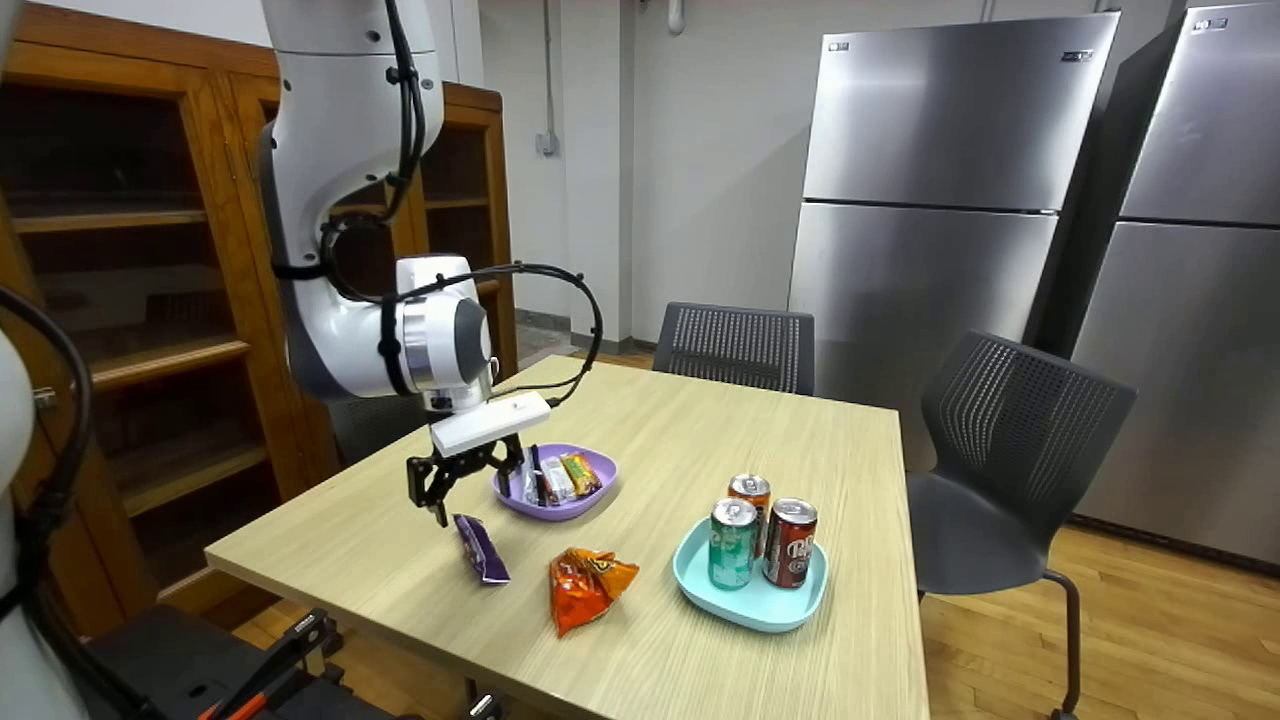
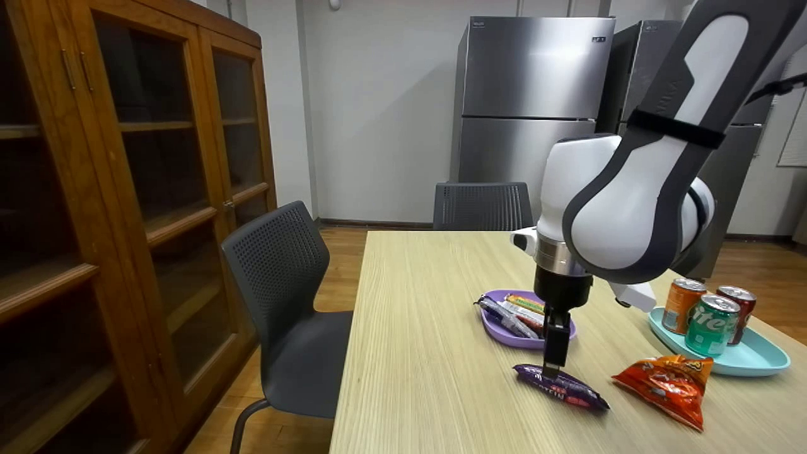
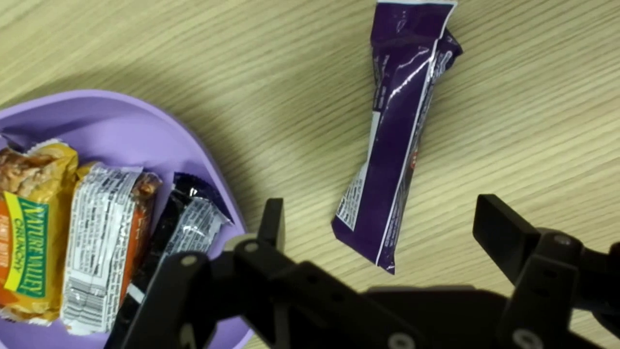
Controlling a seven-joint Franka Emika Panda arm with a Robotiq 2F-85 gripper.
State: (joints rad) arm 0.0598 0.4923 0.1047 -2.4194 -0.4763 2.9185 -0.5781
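Hovering with the end effector (image 3: 380, 220) spread wide and with nothing pinched, over a dark purple wrapped bar (image 3: 397, 135) on the tabletop (image 1: 680, 450). By the look of it, lining up, with one end of that bar visible between the jaws in the wrist view (hard to judge for height). Apparently calling next for an even lowering with a jaw on either side, then for a gentle closing. In both exterior views, neighboured on the far side by a lilac dish (image 3: 131, 121) of snack bars (image 3: 99, 247), to the right by an orange snack bag (image 2: 665, 384) and, farther right, by a teal tray (image 2: 766, 359) of drink cans (image 1: 733, 550).
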